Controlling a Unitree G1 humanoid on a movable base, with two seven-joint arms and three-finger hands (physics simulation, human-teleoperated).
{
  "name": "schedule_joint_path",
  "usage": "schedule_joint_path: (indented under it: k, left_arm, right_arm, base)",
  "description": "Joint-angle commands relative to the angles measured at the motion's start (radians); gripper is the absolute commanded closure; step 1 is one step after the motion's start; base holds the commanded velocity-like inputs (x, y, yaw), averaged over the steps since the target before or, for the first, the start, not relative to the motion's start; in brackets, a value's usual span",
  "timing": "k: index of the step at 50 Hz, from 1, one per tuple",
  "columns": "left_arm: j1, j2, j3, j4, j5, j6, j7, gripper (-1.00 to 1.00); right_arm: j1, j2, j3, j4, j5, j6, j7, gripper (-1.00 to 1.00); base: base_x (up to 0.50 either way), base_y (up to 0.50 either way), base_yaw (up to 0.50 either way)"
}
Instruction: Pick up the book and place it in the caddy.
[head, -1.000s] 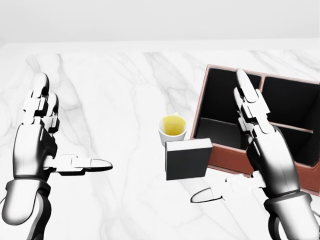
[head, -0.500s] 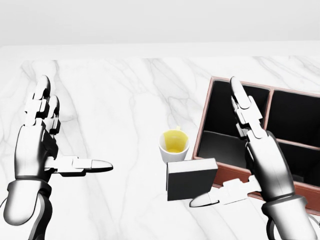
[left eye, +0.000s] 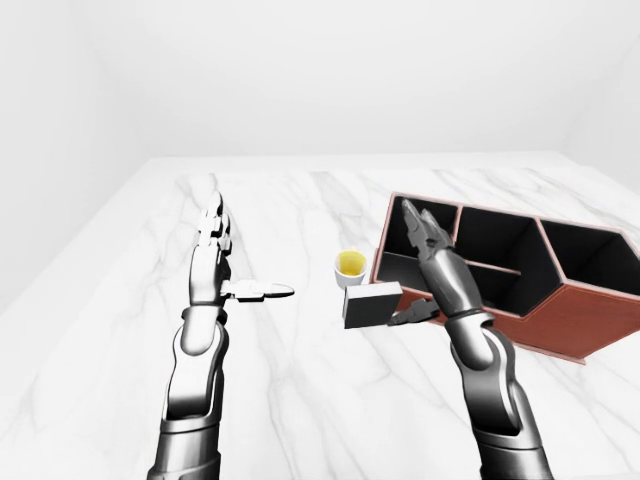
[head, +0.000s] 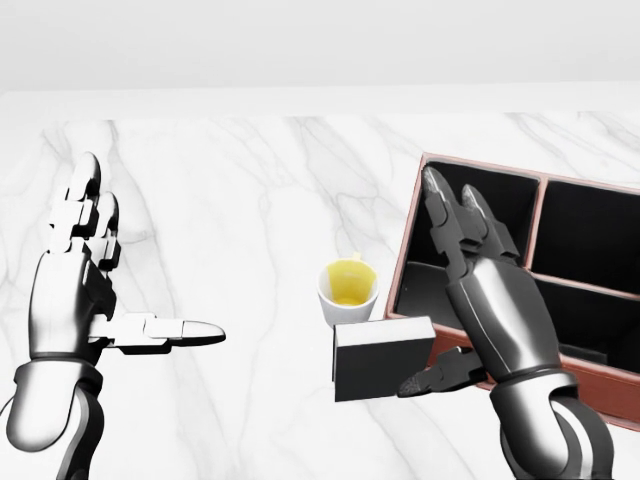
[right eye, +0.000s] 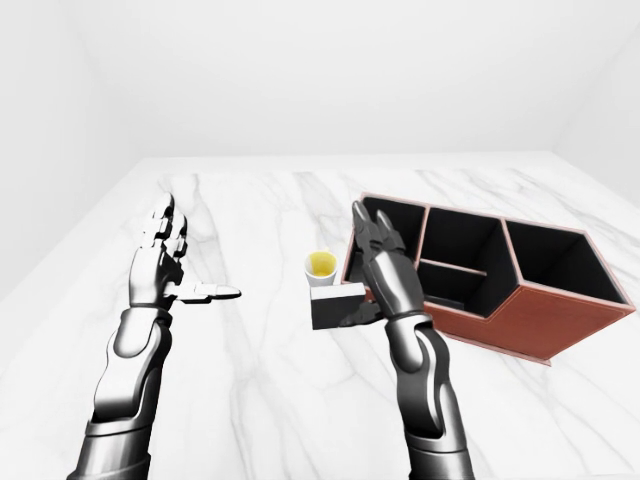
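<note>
A white marble table (head: 230, 200) with grey veining fills most of the head view. At its right stands the caddy (left eye: 560, 310), a reddish-brown, leather-look box with black-lined compartments split by thin dividers. Two glossy metal arms reach in. The left hand (head: 75, 290) hovers over bare marble, fingers straight and spread, thumb pointing right. The right hand (head: 490, 300) is also spread wide, fingers stretched over the caddy's near-left compartment, dark thumb tip touching or just beside the book's right edge. The book (head: 384, 357), a small dark block with a pale top edge, sits on the table against the caddy's left corner. Just above it stands a white cup (head: 347, 290) with yellow inside.
</note>
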Motion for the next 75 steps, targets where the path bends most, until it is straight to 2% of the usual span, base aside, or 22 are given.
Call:
schedule_joint_path:
  k: [1,8,19,28,37,38,50,75]
  left_arm:
    - [-0.005,0.002,0.002,0.012,-0.004,0.000,-0.002,-1.00]
    - [-0.012,0.004,0.004,0.038,-0.009,0.000,-0.002,-1.00]
    - [-0.008,0.007,0.010,0.049,-0.022,0.000,-0.004,-1.00]
    - [-0.005,0.007,0.009,0.048,-0.023,0.000,-0.005,-1.00]
    - [-0.006,0.007,0.009,0.063,-0.024,0.000,-0.008,-1.00]
    - [-0.005,0.007,0.009,0.063,-0.024,0.000,-0.008,-1.00]
    - [-0.008,0.008,0.010,0.076,-0.026,0.000,-0.007,-1.00]
    - [-0.008,0.010,0.011,0.094,-0.023,0.000,-0.009,-1.00]
  right_arm:
    - [-0.080,-0.013,0.031,0.139,-0.276,-0.051,-0.041,-1.00]
    - [-0.089,0.002,0.059,0.143,-0.369,-0.042,-0.018,-1.00]
    - [-0.099,0.019,0.099,0.204,-0.493,-0.045,-0.047,-1.00]
    - [-0.125,0.026,0.116,0.278,-0.539,-0.045,-0.088,-1.00]
    - [-0.126,0.030,0.121,0.287,-0.554,-0.040,-0.092,-0.99]
    - [-0.127,0.030,0.122,0.292,-0.556,-0.041,-0.096,-0.92]
    - [-0.122,0.030,0.123,0.310,-0.555,-0.044,-0.112,-0.73]
    - [-0.151,0.032,0.140,0.471,-0.546,-0.055,-0.216,-0.68]
  base:
    - [0.00,0.00,0.00]
    - [0.00,0.00,0.00]
    - [0.00,0.00,0.00]
    - [0.00,0.00,0.00]
    - [0.00,0.00,0.00]
    - [0.00,0.00,0.00]
    - [0.00,0.00,0.00]
    - [0.00,0.00,0.00]
